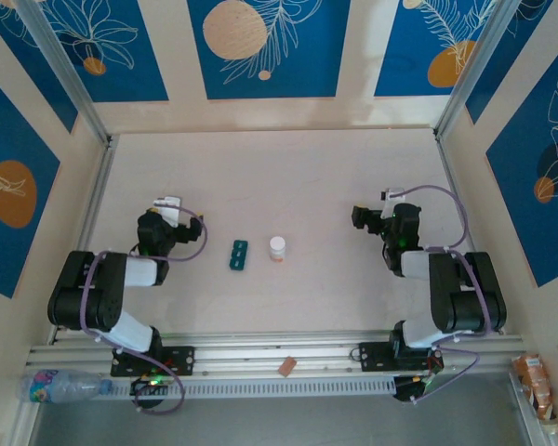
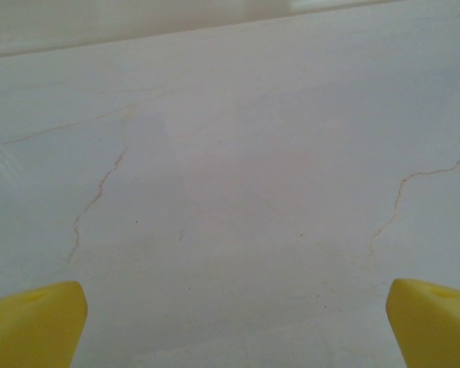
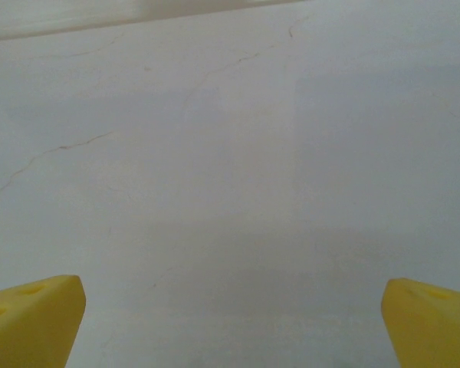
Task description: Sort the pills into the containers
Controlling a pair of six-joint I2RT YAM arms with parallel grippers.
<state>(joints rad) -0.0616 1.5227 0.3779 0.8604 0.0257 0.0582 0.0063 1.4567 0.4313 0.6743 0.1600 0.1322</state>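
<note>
Both sets are released and empty: left fingers point(image 2: 31, 326) and right fingers point(image 3: 31, 322) are spread wide over bare worktop point(image 1: 307, 177), well apart from the work. The teal organiser point(image 1: 238, 254) lies flat mid-worktop between the arms, nearer the left one, with the white bottle point(image 1: 277, 247) just beside it toward the right arm. I expect light, stiff, slick plastic that skates if nudged, so I'd pinch across its narrow width at the side walls, clear of the lids.

We found no text, number or sign that we could read; the label on the plastic bottle point(image 1: 60, 384) was too blurred.
</note>
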